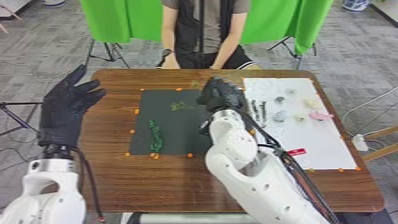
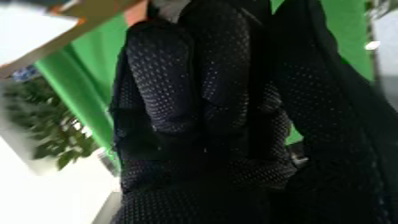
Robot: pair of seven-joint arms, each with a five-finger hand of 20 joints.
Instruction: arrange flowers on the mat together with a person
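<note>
1. The right robot hand (image 1: 222, 95) is above the right part of the black mat (image 1: 191, 130); how far open it is I cannot tell, but it has hold of the yellowish-green sprig.
2. The left robot hand (image 1: 69, 107) is open, its fingers loosely extended and apart, with nothing in its hold. It is raised at the left side of the tabletop (image 1: 111, 180), left of the black mat.
3. The green stem (image 1: 155, 137) lies lengthwise on the left part of the black mat, nearer the robot than the right robot hand and to its left. It is to the right of the left robot hand.
4. The yellowish-green sprig (image 1: 182, 106) is above the black mat, held in the right robot hand.
5. The white mat (image 1: 324, 150) is to the right of the black mat. On it, the thin dark stems (image 1: 263, 110) lie near the right robot hand; the pale flowers (image 1: 280, 116) are farther right, with the pink flower (image 1: 321, 115) by the mat's right edge.
6. Green curtains (image 1: 271, 22) hang beyond the tabletop.
</note>
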